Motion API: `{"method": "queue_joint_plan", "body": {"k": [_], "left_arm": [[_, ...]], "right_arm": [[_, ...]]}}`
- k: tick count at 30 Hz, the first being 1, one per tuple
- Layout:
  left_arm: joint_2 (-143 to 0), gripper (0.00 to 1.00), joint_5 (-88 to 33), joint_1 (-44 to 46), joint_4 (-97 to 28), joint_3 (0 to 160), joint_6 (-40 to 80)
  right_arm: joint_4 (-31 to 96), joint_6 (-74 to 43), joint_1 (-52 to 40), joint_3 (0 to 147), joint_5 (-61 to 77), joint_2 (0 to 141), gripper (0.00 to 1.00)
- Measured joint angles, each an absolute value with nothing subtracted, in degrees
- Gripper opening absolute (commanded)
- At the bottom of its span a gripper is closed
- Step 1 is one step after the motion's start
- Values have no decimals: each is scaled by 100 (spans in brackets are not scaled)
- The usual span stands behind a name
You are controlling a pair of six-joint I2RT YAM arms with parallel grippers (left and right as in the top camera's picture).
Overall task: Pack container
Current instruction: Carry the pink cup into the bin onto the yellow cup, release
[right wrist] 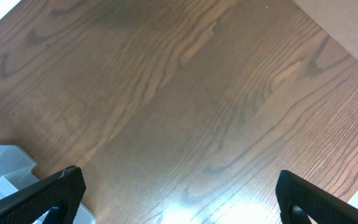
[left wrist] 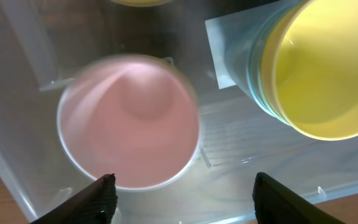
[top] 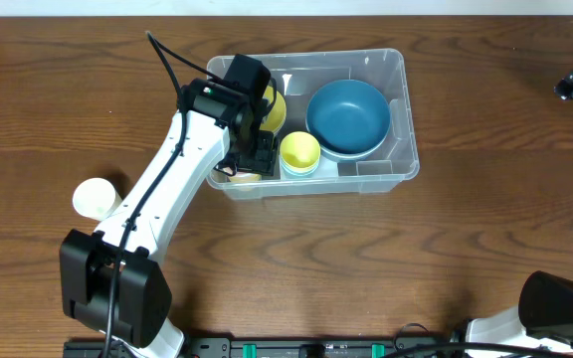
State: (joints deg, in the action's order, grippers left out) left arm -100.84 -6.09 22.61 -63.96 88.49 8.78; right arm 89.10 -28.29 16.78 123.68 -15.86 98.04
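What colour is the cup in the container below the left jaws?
The cup is pale pink, clearest in the left wrist view.

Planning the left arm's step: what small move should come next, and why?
Probably lift the left end effector straight up: its fingers are open, the pink cup sits below them in the container, and a cream cup lies outside it.

Clear container (top: pixel 386 171) has a blue bowl (top: pixel 347 117), a yellow cup (top: pixel 299 149) and a blurry pink cup (left wrist: pixel 129 121). Table (top: pixel 446 259) is brown woodgrain, with a white cup (top: pixel 95 198) at the container's 8 o'clock.
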Motion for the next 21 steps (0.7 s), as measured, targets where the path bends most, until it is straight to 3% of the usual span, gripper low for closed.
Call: {"method": "queue_joint_plan", "body": {"k": [12,21], "left_arm": [[-9817,71,-397,1935,-6973,9168,882],[-7837,71,174,1219,-7575,9384,1358]], "right_arm": [[8910,-2827,1678,12368,-1586,9806,99],[8910,-2829,1678,12368,-1586,9806,99]]}}
